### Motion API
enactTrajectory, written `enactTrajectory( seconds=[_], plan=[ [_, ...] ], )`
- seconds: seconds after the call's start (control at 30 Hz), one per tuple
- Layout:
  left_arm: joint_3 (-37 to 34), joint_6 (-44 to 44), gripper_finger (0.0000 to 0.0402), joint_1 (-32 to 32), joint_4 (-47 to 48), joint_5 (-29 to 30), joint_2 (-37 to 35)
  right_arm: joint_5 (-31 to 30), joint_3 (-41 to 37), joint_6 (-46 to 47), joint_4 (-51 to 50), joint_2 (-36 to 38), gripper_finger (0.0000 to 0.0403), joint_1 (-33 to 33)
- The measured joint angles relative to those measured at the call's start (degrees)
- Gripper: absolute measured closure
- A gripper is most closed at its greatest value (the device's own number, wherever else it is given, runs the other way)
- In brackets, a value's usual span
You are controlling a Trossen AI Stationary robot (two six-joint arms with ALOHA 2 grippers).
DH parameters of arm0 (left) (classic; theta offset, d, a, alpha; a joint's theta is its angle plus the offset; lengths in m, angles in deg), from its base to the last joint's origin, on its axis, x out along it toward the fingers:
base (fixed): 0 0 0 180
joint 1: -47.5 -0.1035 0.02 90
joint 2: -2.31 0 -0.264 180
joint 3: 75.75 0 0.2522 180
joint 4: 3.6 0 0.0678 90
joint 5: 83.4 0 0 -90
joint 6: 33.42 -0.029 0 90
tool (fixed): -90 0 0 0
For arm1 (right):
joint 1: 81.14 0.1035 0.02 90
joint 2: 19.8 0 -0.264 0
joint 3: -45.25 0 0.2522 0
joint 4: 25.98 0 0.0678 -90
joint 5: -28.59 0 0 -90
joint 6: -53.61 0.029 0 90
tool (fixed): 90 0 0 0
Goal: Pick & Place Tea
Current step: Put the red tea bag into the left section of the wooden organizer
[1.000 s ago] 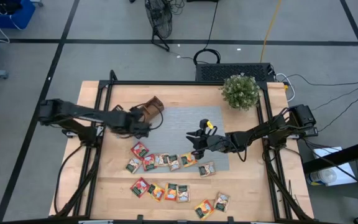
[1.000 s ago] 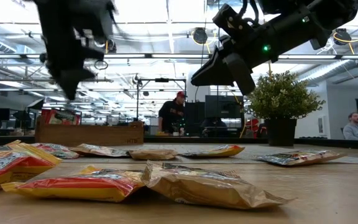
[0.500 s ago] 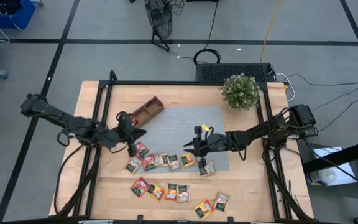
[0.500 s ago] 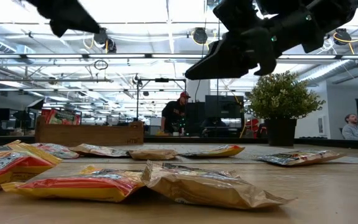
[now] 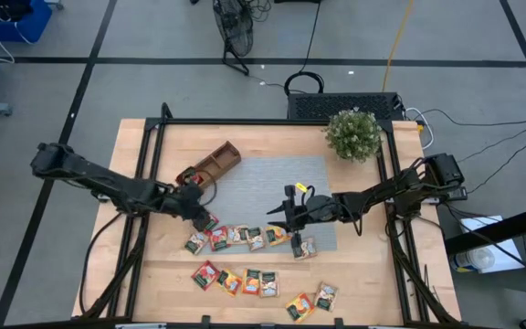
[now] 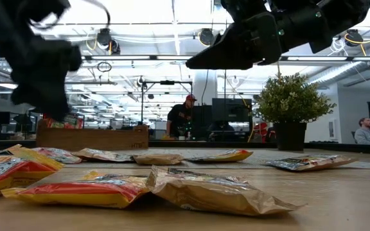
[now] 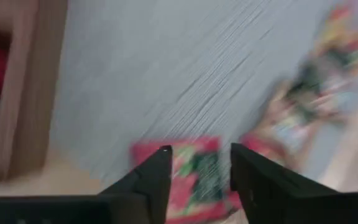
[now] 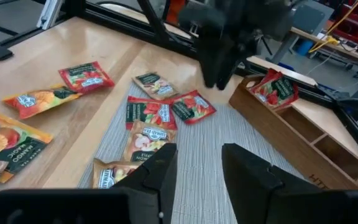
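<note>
**Light, crinkly sachets: pinching an edge looks best**

The left gripper [image 5: 199, 212] is hovering parted and empty over a red sachet [image 7: 188, 167] at the mat [image 5: 263, 187] edge. The right gripper [image 5: 279, 217] is hanging parted, empty, above the scattered tea [image 5: 245, 236]; one sachet is sitting in the tray [image 5: 213, 164].

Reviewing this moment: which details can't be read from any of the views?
- Left wrist view: motion blur smears the red square tea sachet between the left end effector fingers; its label is unreadable.
- Low view: the left end effector is blurred.
- High view: the brown wooden compartment tray is too small to count its contents.
- Right wrist view: the tray's far end is cut off by the edge.
</note>
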Motion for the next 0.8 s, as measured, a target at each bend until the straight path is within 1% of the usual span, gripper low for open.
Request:
enactTrajectory(
  seconds=[0.07, 0.17, 0.37, 0.53, 0.8],
  plan=[
    [0.0, 3.3, 0.0209, -1.0, 2.4, -3.0, 2.7, 0.0, 0.0, 0.0, 0.0, 0.0, 0.0285, 0.0],
    [0.0, 5.6, 0.0195, -2.0, 4.9, -5.6, 6.5, 0.0, 0.0, 0.0, -0.3, 0.0, 0.0285, 0.0],
    [0.0, 6.2, 0.0197, -2.6, 5.3, -8.2, 11.2, 0.0, 0.0, 0.0, -0.4, 0.0, 0.0284, 0.0],
    [0.2, 6.3, 0.0207, -2.6, 5.2, -9.6, 12.1, 0.0, 0.0, 0.0, -0.9, 0.0, 0.0284, 0.0],
    [0.5, 2.1, 0.0215, -2.5, 5.0, -15.6, 11.3, 0.1, 0.0, 0.0, -1.3, 0.0, 0.0284, 0.0]
  ],
)
